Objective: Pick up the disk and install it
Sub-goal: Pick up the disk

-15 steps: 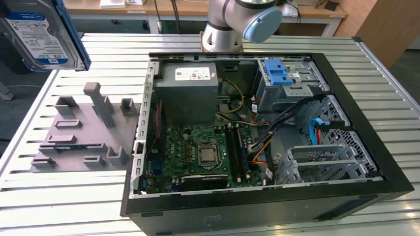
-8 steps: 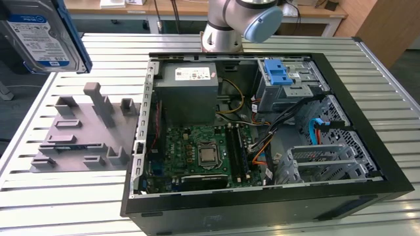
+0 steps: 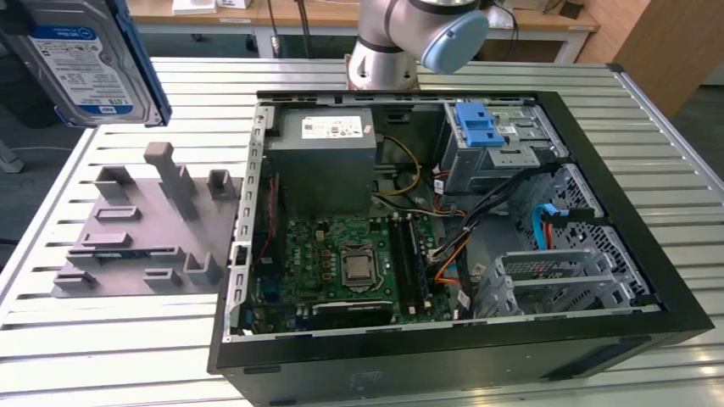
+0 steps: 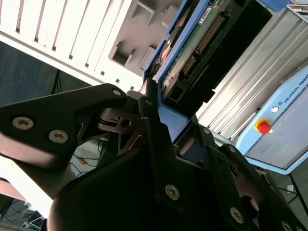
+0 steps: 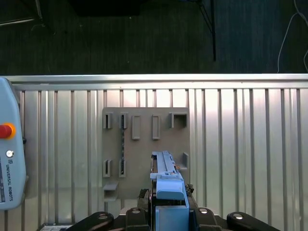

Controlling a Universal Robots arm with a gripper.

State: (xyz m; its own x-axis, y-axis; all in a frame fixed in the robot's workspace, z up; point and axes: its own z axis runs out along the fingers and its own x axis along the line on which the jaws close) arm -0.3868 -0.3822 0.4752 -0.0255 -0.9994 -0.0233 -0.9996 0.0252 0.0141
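Hanging off the table, disk (image 3: 85,64) is at 10 o'clock from open PC case (image 3: 633,280), over grey fixture (image 3: 136,229). Gripper (image 5: 169,216) is clamped on one end of it. Likely stiff, fairly heavy, w/ slick metal. Exposed circuit board (image 4: 192,45) looks fragile, so best held by the rails/metal edges, not the board.

the exterior view looks steeply down at the tabletop (image 3: 114,356) from above. the first wrist view faces straight down from high, sharing the grey fixture plate (image 5: 144,154) with it. the second wrist view hugs the claw (image 4: 159,115), facing the disk (image 4: 192,48).
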